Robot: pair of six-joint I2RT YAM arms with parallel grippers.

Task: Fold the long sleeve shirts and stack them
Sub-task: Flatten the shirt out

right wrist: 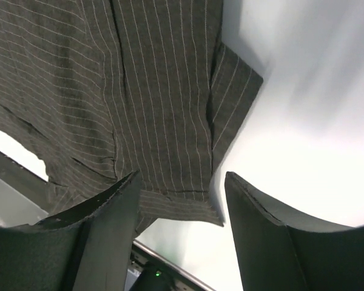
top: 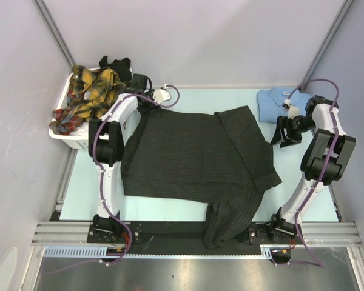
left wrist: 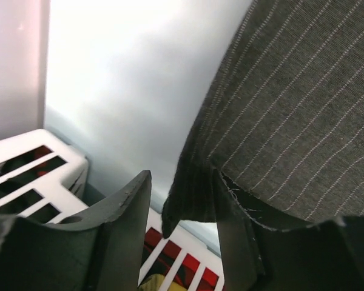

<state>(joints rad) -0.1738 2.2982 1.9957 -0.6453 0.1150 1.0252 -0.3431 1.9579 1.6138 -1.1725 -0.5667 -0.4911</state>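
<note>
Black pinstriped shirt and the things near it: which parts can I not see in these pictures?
- Pinstriped shirt, far left corner: top view, covered by the left arm.
- Its sleeve end at the near edge: top view, lost against the dark rail.
- Blue shirt, right side: top view, behind the right arm.
- Basket, lower contents: top view, buried under the plaid shirts.

Charcoal pinstriped shirt (top: 188,154), light-blue shirt (top: 276,103)

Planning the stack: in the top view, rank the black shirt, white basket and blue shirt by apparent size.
Largest: black shirt.
Then: white basket.
Smallest: blue shirt, partly hidden behind the right arm.
</note>
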